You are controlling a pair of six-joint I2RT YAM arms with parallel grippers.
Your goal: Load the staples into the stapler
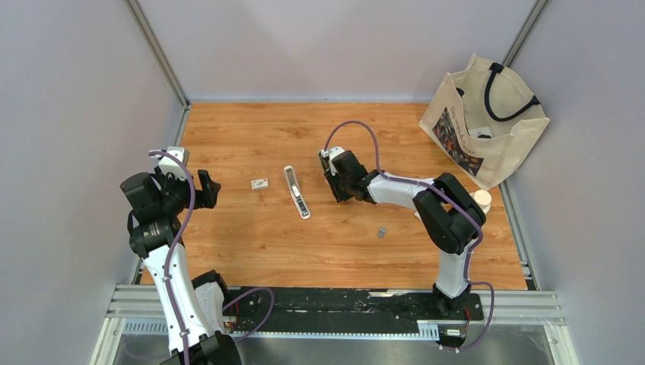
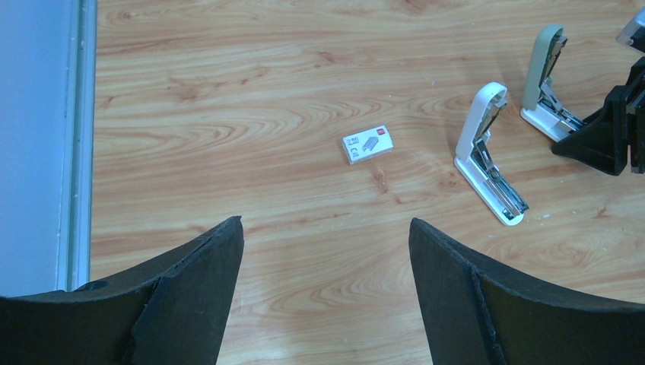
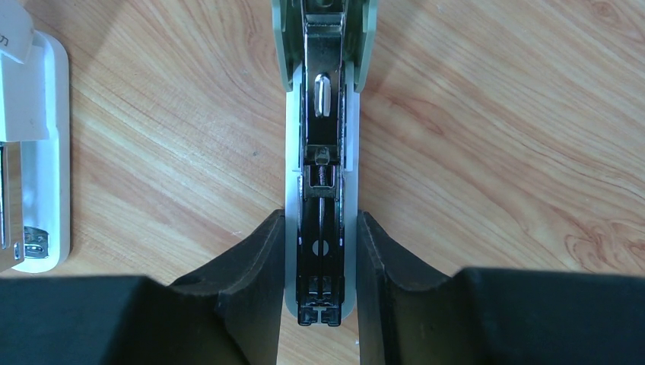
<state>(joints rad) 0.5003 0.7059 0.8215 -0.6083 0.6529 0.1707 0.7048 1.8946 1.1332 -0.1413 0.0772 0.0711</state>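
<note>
Top external: staples apart, near-right of right gripper snug around green stapler; left gripper wide.

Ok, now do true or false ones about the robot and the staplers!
1. The right gripper has a finger on each side of the green stapler. True.
2. The left gripper is holding the little white box. False: that gripper is wide open with nothing in it, and the box lies on the table beyond its fingers.
3. The white stapler is flipped open. True.
4. The staples are already inside a stapler. False: the tiny grey strip lies loose on the table, away from both staplers.
</note>
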